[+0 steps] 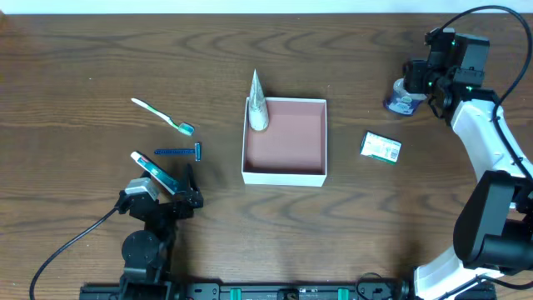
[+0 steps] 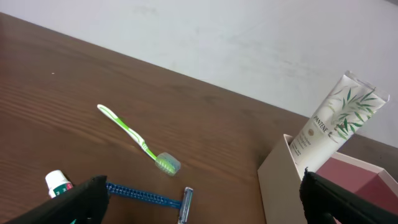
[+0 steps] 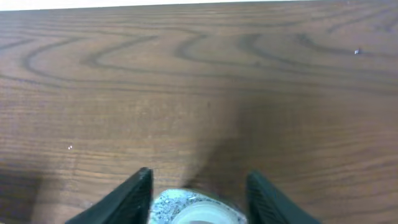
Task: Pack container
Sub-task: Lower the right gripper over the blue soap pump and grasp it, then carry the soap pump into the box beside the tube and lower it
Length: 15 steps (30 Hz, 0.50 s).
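While my left fingers (image 2: 81, 202) hang spread as wide as they go just above the table (image 1: 75, 67), holding nothing, one small white toothpaste tube (image 1: 151, 170) lies closest to me, its capped end just beside one of those fingers. Just past it lies one blue razor (image 1: 177, 152), handle pointing left and head to the right. Beyond that is one green-and-white toothbrush (image 1: 162, 116), lying at a slant with its bristles toward the razor head but apart from it. Toward the middle of the table sits the one container (image 1: 283, 177), square and shallow, with white walls and a pinkish-brown floor. Inside it is a single Pantene tube (image 1: 258, 104), propped in the far left corner with its crimped end up and leaning on the wall; the rest of the floor is bare. To the right of the container, well apart from it, lies one green-and-white carton (image 1: 381, 147). Farthest off, near the right far side, my right fingers (image 3: 134, 196) stand on either side of one round jar (image 1: 402, 100) with a pale top, close against it. I cannot tell whether they are actually pressing on it.
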Tool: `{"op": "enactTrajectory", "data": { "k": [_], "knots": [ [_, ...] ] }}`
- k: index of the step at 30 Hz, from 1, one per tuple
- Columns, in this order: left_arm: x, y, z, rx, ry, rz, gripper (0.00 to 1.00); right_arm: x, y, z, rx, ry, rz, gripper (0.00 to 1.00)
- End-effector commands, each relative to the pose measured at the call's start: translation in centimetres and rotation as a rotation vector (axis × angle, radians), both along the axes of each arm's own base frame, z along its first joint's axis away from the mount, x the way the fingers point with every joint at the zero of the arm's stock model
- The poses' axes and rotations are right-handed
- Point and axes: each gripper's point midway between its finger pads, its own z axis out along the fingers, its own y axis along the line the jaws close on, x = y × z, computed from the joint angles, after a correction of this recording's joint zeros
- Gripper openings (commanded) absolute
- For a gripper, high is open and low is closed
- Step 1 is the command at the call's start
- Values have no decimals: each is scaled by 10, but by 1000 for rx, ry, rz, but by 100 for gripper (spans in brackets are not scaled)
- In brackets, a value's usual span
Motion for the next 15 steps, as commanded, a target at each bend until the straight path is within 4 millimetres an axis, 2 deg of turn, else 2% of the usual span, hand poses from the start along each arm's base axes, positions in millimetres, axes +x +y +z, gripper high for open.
{"op": "enactTrajectory", "data": {
  "k": [1,4,9,12,15],
  "knots": [
    [-1,3,-19,26,57,15,98,5,7,13,8,-28,12,38],
    [-1,3,-19,26,57,15,98,4,10,15,21,-30,25,27],
    [-1,3,-19,26,57,15,98,4,10,24,21,-42,29,22],
    [-1,3,-19,26,57,15,98,3,11,38,19,-60,29,20],
    [-1,3,-19,26,57,15,98,1,12,62,16,-92,32,19]
  ]
}}
